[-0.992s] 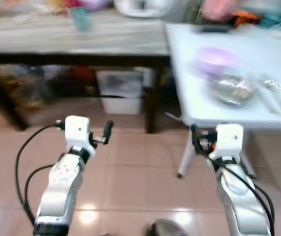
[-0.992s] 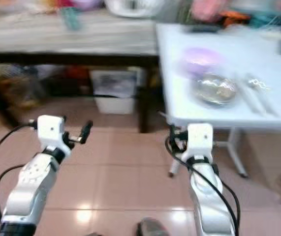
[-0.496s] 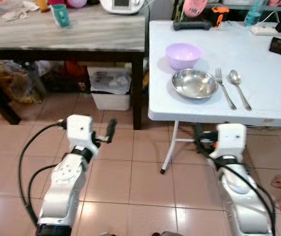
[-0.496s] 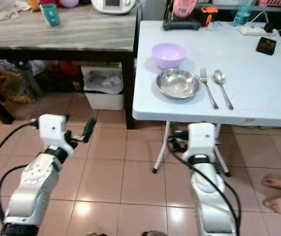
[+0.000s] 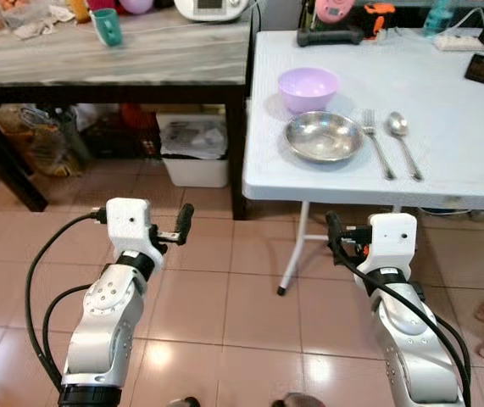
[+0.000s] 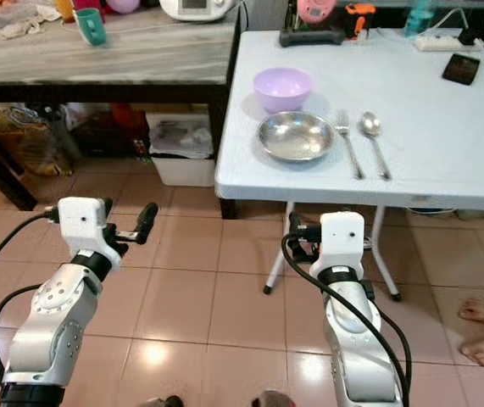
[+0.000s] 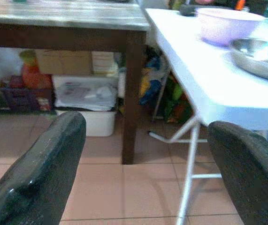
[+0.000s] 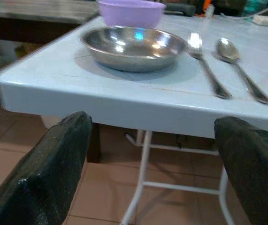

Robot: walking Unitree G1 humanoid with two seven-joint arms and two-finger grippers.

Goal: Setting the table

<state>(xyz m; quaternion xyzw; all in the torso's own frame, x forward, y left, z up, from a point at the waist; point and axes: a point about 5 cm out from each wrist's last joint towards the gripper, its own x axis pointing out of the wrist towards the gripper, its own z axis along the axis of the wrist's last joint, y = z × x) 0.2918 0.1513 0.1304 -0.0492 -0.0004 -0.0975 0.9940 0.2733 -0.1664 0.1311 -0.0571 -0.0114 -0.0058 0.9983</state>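
Table [image 5: 470, 182] runs off frame right; bowl [image 5: 325, 137] fully visible.

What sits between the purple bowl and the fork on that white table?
The steel bowl sits between the purple bowl and the fork, just in front of the purple one, seen from the head views.

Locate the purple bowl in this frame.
The purple bowl sits on the white table, ahead and slightly right, just behind the metal bowl and left of the fork.
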